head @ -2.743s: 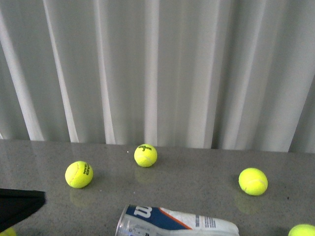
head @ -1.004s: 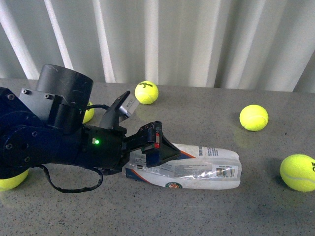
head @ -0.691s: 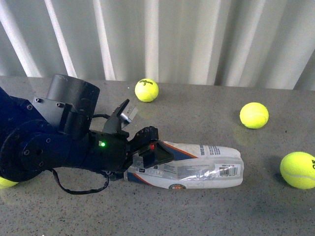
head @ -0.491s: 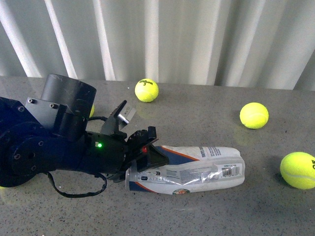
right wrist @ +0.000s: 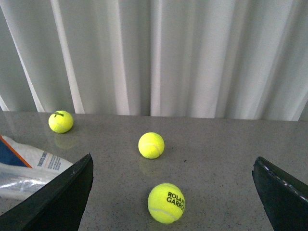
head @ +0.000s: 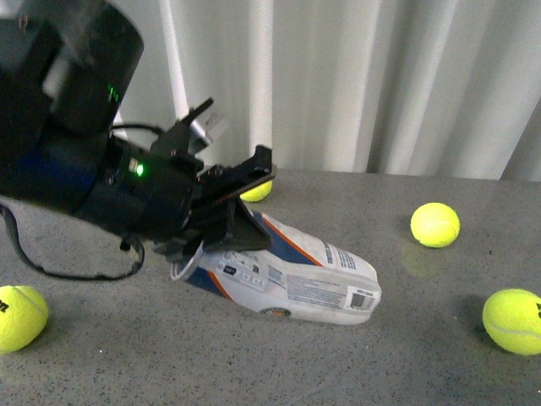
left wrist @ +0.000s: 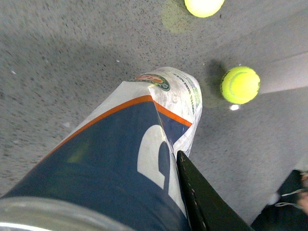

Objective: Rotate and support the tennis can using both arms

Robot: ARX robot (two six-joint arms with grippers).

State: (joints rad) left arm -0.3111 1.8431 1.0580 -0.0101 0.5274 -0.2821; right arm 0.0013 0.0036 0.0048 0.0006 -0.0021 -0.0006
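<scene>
Grey speckled tabletop [head: 338,372], white pleated curtain [head: 355,85] behind it.

Left arm [head: 68,127]: bulky and black, fills the upper left of the front view. Green light [head: 139,169] is lit on the wrist and a cable loops below.

Tennis can [head: 296,275]: held above mid-table and tilted. The open, blue-label end is lifted off the surface at the arm side. The closed clear end with the barcode is lower but also off the tabletop, pointing toward the robot's right.

Left gripper [head: 237,211]: clamped on the tennis can near its raised open end, with fingers straddling the tube from above and below. The left wrist view looks down the can's length. It shows the navy label with white W, the orange stripe, and one black finger [left wrist: 202,202] pressed against the side of the tube. The other finger is out of that shot.

Right gripper [right wrist: 173,161]: seen only in its own wrist view. Jaws are spread wide and it hangs above the table, well apart from the can, whose closed end shows off to one side.

Balls, front view:
- ball by the curtain [head: 256,192], partly hidden behind the left gripper
- ball right of the can [head: 435,224]
- ball at the right edge [head: 514,320]
- ball at the left edge [head: 19,317]

None of them touches the can.
</scene>
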